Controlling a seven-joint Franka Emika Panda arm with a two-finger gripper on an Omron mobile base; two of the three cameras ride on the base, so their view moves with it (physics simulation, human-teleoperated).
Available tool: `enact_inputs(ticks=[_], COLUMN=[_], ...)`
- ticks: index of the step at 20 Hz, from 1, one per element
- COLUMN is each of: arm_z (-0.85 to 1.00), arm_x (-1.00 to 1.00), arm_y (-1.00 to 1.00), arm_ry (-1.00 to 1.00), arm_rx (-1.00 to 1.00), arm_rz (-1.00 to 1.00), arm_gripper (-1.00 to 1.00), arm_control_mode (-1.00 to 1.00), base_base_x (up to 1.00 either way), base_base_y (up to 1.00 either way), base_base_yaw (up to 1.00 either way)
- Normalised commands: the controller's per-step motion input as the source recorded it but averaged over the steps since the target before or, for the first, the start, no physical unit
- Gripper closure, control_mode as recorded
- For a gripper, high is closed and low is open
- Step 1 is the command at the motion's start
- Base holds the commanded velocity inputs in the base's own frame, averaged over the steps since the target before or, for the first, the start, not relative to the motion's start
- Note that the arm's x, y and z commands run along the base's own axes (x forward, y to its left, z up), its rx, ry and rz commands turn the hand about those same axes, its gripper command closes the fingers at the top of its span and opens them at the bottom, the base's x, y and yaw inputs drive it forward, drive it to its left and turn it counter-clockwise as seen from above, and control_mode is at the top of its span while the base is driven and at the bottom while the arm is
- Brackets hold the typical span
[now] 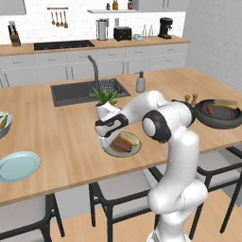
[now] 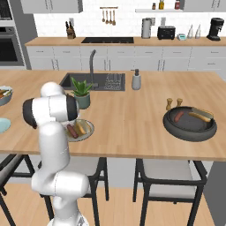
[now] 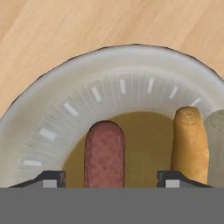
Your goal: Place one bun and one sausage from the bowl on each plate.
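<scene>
Fingers (image 3: 109, 179) spread wide, gripping nothing; the sausage (image 3: 104, 153) lies loose between them on the olive plate (image 3: 65, 109), long axis running straight ahead; a bun (image 3: 189, 142) sits parallel just outside one fingertip; the bowl (image 1: 221, 116) waits well apart across the surface (image 1: 61, 142).

We see a green potted plant in a grey-green pot (image 1: 106, 101) on the light wooden table (image 1: 56, 137), near the dark recessed sink (image 1: 75, 92). Behind the sink's grey faucet (image 1: 94, 71), a grey soap dispenser (image 1: 140, 83) stands just right of the basin, and two small brown-topped wooden shakers (image 2: 173, 103) stand well apart from it.
</scene>
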Motion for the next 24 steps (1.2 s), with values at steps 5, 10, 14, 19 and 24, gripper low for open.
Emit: enact_inputs(ticks=[5, 10, 14, 19, 24], arm_z=[0.62, 1.00, 1.00, 1.00, 0.90], arm_x=[-0.37, -1.00, -0.99, -0.94, -1.00], arm_y=[-0.09, 0.00, -0.26, -0.51, -0.47], arm_ry=[-0.08, -0.08, 0.00, 0.02, -0.11], arm_rx=[0.00, 0.05, 0.18, 0.21, 0.08], arm_rz=[0.00, 0.00, -0.07, -0.15, -0.17], arm_gripper=[-1.00, -1.00, -1.00, -1.00, -1.00], arm_control_mode=[-1.00, -1.00, -1.00, -1.00, -1.00], base_base_x=[0.00, 0.00, 0.00, 0.00, 0.00], base_base_y=[0.00, 0.00, 0.00, 0.00, 0.00], base_base_yaw=[0.00, 0.00, 0.00, 0.00, 0.00])
